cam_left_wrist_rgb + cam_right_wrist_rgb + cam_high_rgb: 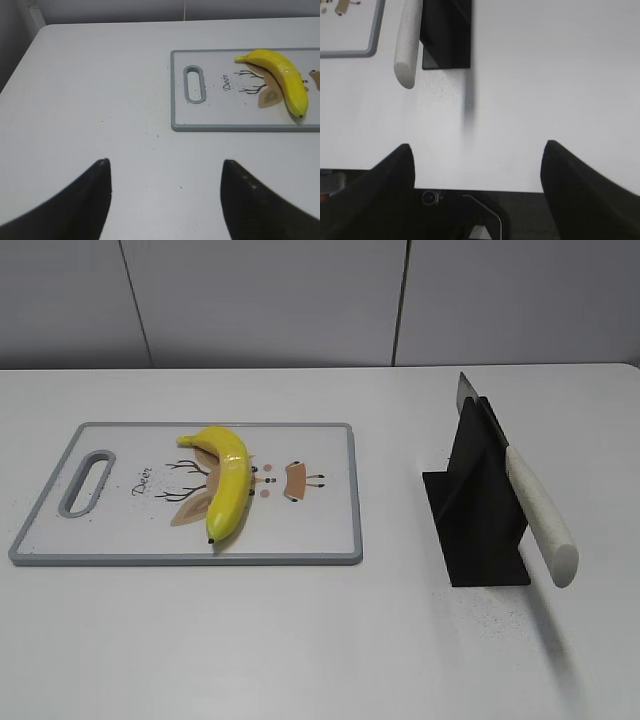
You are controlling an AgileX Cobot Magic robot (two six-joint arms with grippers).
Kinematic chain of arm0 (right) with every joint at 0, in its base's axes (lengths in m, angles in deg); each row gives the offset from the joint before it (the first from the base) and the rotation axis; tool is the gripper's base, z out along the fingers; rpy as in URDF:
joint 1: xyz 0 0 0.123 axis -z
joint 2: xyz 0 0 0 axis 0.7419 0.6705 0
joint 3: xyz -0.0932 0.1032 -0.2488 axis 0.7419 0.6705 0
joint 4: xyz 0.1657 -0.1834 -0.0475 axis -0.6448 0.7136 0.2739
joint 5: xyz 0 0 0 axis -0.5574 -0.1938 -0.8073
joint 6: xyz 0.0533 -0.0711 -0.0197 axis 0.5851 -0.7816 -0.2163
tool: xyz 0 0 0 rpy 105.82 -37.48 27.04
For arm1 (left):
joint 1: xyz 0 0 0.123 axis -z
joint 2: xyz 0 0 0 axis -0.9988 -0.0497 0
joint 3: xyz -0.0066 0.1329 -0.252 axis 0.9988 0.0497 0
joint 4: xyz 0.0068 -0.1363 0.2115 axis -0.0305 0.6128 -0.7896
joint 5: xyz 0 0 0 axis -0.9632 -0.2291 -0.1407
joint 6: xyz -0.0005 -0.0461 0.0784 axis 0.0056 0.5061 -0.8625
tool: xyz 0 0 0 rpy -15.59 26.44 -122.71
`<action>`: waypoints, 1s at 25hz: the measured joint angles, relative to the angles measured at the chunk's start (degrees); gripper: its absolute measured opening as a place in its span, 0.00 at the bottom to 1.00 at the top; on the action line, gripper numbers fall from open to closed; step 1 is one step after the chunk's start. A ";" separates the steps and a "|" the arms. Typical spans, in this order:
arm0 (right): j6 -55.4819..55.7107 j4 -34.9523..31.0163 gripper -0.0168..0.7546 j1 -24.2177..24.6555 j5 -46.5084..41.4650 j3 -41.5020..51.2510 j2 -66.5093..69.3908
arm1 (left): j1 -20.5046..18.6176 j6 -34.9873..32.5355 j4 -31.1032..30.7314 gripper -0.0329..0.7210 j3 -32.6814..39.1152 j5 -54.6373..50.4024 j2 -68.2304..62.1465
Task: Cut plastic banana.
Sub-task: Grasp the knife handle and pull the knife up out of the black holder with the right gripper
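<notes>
Banana point(228, 482), yellow plastic and whole, lies at centre-left of the exterior view on a grey-rimmed cutting board point(340, 540), across its printed deer. Right of centre, a black stand point(480, 520) on the white bench point(300, 640) props up a knife point(535, 510), blade up and pale handle slanting toward lower right. The left gripper point(165, 200) and right gripper point(477, 185), at the bottom of their wrist views, are both spread wide and hold nothing.
</notes>
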 joint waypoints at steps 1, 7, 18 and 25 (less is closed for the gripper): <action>0.00 -0.31 0.79 0.00 -0.63 -0.92 2.16 | 0.00 0.00 0.00 0.89 0.00 0.00 0.00; -0.02 -0.55 0.79 0.00 -1.71 -5.70 13.14 | 0.00 0.00 0.00 0.88 0.00 0.00 0.00; -3.68 -6.69 0.71 0.05 -2.87 -14.88 33.96 | 0.00 0.00 0.00 0.87 0.00 0.00 0.00; -5.04 -11.05 0.62 -0.67 -2.87 -19.39 44.50 | 0.00 0.00 0.00 0.85 0.00 0.00 0.00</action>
